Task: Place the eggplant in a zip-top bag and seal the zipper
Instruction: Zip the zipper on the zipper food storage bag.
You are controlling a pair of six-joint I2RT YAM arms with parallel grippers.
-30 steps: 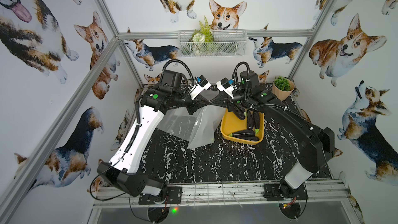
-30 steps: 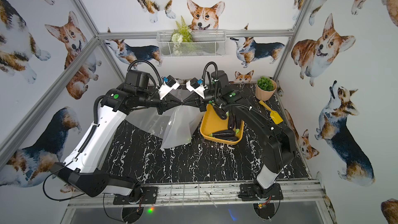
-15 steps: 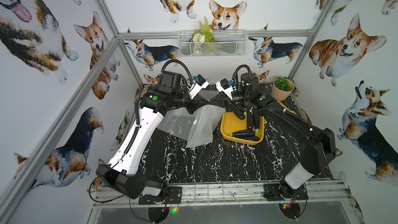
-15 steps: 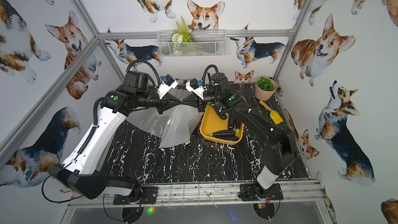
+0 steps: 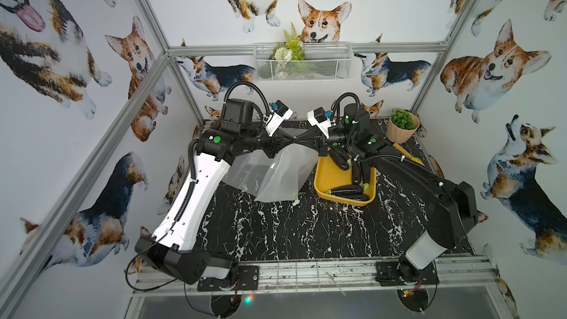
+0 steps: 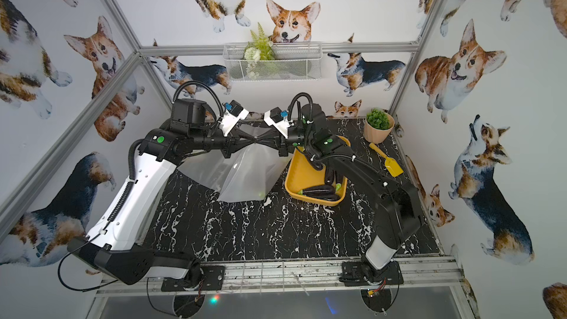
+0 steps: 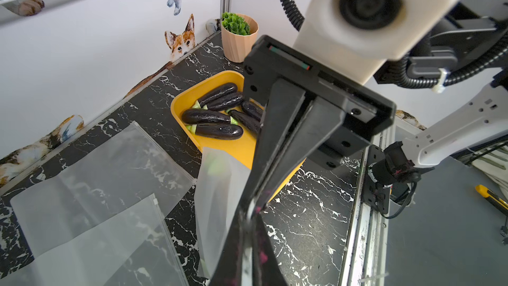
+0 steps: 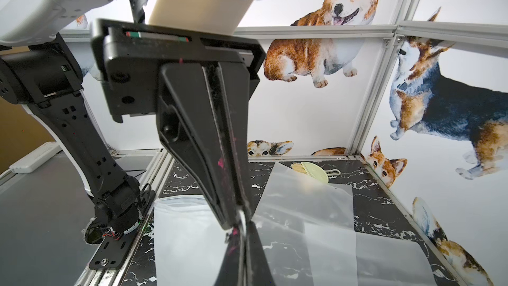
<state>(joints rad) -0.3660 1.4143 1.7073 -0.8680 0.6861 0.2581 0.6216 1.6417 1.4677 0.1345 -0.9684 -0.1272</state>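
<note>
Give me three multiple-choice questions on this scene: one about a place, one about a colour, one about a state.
1. Where does the pile of eggplants lie?
A. in the tray
B. in the wall basket
C. in the plant pot

2. What colour is the tray?
A. blue
B. white
C. yellow

3. How is the hanging zip-top bag held?
A. by one arm only
B. pinched by the left fingers and the right fingers together
C. by nothing, it lies flat

Answers:
1 A, the dark eggplants rest inside the tray.
2 C, its walls and floor are yellow.
3 B, both sets of shut fingers meet tip to tip on its top edge.
</note>
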